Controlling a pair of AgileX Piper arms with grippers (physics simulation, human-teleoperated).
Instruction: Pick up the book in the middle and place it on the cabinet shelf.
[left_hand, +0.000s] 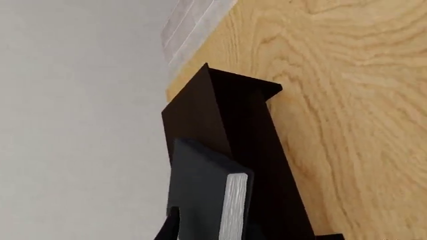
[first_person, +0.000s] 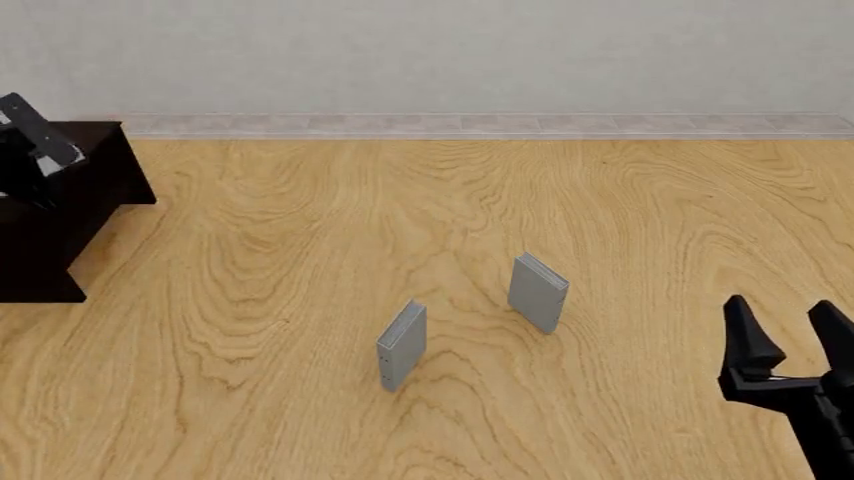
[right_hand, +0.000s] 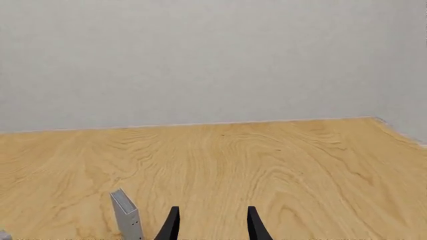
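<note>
Left pincer (left_hand: 175, 227) grips the black hardcover book (left_hand: 212, 200) by its lower edge, above the dark cabinet (first_person: 74, 215); right pincer (first_person: 790, 345) idle, fingers apart; book likely rigid, moderately heavy, slick-covered; hold near the spine.

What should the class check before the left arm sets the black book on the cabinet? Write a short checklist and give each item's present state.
1. Book held in the left hand: ok, one finger shows against its cover.
2. Book over the cabinet: ok, the left wrist view shows it just above the dark top.
3. Book touching the cabinet: cannot tell.
4. Right hand clear of the path: ok, open and far across the table.
5. Two grey books out of the way: ok, both upright at mid-table.
</note>
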